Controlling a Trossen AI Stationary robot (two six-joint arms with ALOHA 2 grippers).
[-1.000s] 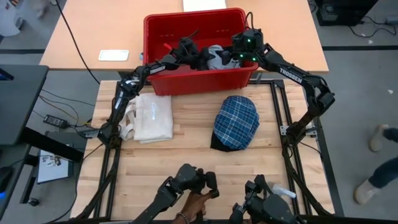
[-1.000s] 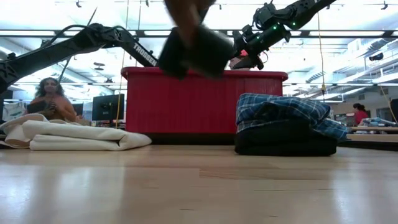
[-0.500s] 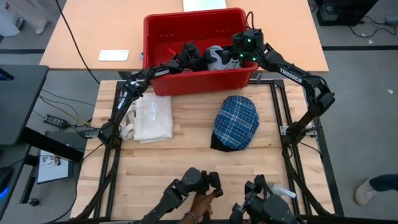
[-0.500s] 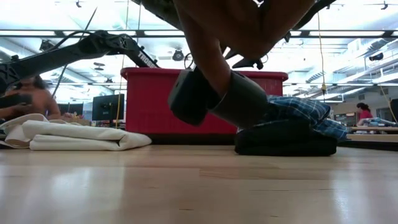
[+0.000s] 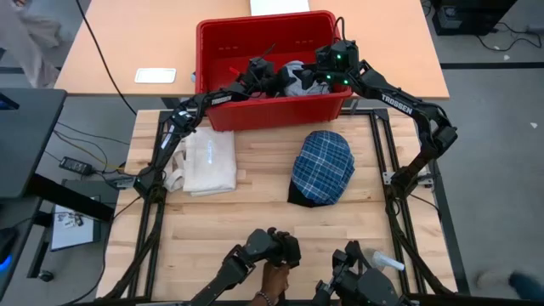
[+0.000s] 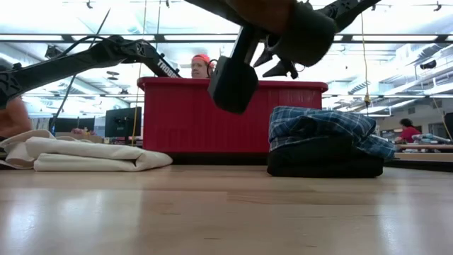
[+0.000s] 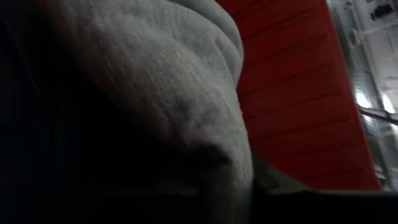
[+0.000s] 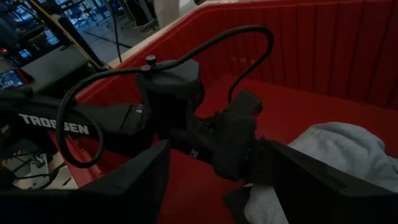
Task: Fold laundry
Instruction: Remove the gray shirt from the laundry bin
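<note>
A grey garment (image 5: 296, 76) lies bunched on the floor of the red bin (image 5: 204, 51) at the table's far edge. My left gripper (image 5: 265, 75) reaches into the bin from its left side, and its end is buried in that garment (image 8: 336, 149). My right gripper (image 8: 233, 186) hangs open above the bin's right part (image 5: 327, 76), looking down at the left gripper, with nothing between its fingers. A blue-and-white plaid garment (image 5: 324, 166) rests folded on the table over a dark layer (image 6: 325, 163). My left gripper is shut on a bunched fold of the grey garment (image 7: 224, 162), at the garment's left side. It comes nearly level, slanting a little down, from the bin's left. The cloth fills the wrist view and hides the fingers. The garment lies on the bin's floor.
A folded cream cloth (image 5: 208, 161) lies on the table's left part. The bin's red front wall (image 6: 212, 117) stands between the table and both grippers. Leader arms with a person's hand (image 5: 272, 276) sit at the near edge. People show in the room behind.
My left gripper has sunk a little deeper into the bin, toward the grey garment. At the near edge the person's hand has moved the leader arm about. The garments on the table lie as before.
</note>
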